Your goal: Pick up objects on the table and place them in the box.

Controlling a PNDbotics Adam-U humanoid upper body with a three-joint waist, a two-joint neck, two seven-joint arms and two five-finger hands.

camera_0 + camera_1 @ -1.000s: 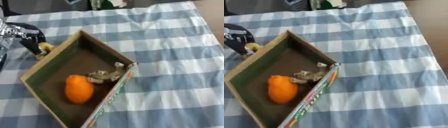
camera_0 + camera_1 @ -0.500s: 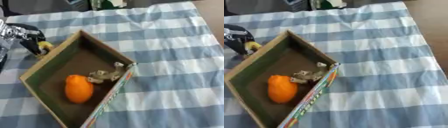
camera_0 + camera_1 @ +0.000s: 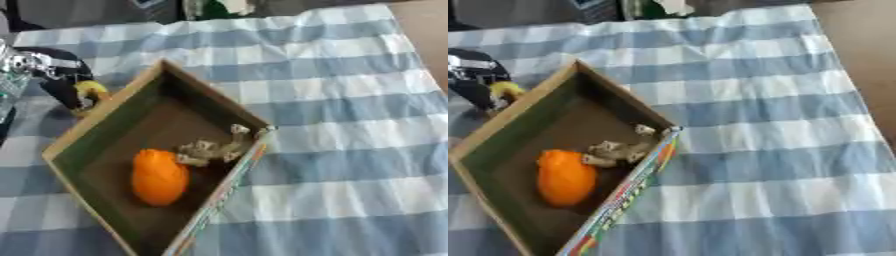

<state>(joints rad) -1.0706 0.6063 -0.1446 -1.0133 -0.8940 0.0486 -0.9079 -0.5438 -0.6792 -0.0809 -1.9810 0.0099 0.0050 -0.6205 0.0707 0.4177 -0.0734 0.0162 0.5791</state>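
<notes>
An open cardboard box [image 3: 105, 125] lies askew on the blue-and-white checked cloth. Inside it sit an orange fruit [image 3: 159, 177] and a small tan knobbly object [image 3: 210, 149] beside it. My left hand [image 3: 58, 80] is at the box's upper left outer wall, black fingers curled round a small yellow object [image 3: 91, 91] just outside the rim. The right hand shows in neither view.
The checked cloth [image 3: 350, 130] stretches to the right of the box. Dark items and a white-green thing [image 3: 662, 6] stand along the far edge. Bare brown table [image 3: 868, 60] shows at the right.
The left hand with the yellow object has stayed at the box's upper left wall; no clear move. The box's contents have not shifted.
</notes>
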